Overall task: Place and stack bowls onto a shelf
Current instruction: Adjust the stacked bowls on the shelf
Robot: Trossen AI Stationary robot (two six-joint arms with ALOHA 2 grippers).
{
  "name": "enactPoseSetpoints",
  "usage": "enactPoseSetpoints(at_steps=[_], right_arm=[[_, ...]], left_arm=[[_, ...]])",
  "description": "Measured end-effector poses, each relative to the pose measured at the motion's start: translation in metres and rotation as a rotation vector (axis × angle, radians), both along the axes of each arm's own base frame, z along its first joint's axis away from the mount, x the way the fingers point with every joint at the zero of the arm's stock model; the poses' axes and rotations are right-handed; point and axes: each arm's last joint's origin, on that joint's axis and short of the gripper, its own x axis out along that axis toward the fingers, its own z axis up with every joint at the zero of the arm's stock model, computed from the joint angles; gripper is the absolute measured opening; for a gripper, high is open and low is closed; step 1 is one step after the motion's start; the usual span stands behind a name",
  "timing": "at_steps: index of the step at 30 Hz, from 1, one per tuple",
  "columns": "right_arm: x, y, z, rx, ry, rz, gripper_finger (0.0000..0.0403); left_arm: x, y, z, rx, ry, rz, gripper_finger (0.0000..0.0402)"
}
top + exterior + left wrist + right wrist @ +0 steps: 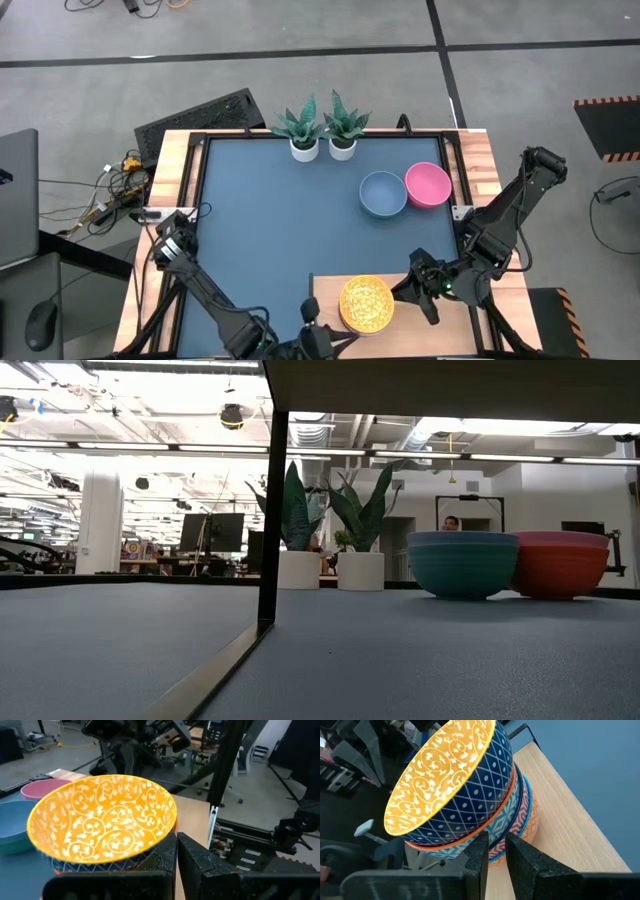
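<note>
A stack of small patterned bowls (366,303) stands on the pale wood shelf (425,335) at the table's near edge. Its top bowl (102,817) is yellow inside and blue outside (470,795). My left gripper (176,852) is shut, close to the stack's left side, below the yellow bowl's rim. My right gripper (496,847) stands at the stack's right side, its fingers a narrow gap apart, with the lower bowls' walls (517,820) right before them. A grey-blue bowl (383,193) and a pink bowl (428,184) rest side by side on the blue tabletop at the far right. My left gripper's shut fingers (167,855) come nearly level at the stack from the table's left; I cannot tell whether they touch it. My right gripper's fingers (480,850) slant down at the stack's lower bowls from the right; I cannot tell whether they touch, as the fingers hide the spot.
Two white pots with green plants (322,147) stand at the table's far edge. In the low view the shelf's underside (450,385) and its dark leg (272,510) show, with the grey-blue bowl (462,563) and the pink bowl (560,565) beyond. A person is far off in the room.
</note>
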Motion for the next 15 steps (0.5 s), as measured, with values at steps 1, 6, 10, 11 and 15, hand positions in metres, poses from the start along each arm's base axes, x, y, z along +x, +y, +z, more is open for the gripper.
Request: enactPoseSetpoints(at_steps=[1, 6, 10, 11, 15], right_arm=[[0.0, 0.0, 0.0, -0.005, -0.001, 0.002, 0.009], [0.001, -0.001, 0.0, -0.014, -0.004, 0.002, 0.009], [0.001, -0.001, 0.0, -0.013, -0.005, -0.002, 0.009], [0.001, -0.001, 0.0, -0.012, -0.006, -0.002, 0.009], [0.002, -0.001, 0.0, -0.012, -0.006, -0.004, 0.009]], left_arm=[[0.0, 0.0, 0.0, -0.006, 0.002, -0.008, 0.0], [0.009, -0.002, -0.013, -0.045, 0.019, -0.058, 0.0], [0.016, -0.003, -0.023, -0.071, 0.021, -0.076, 0.0], [0.016, -0.003, -0.023, -0.074, 0.019, -0.072, 0.0], [0.016, -0.003, -0.023, -0.067, 0.018, -0.056, 0.0]])
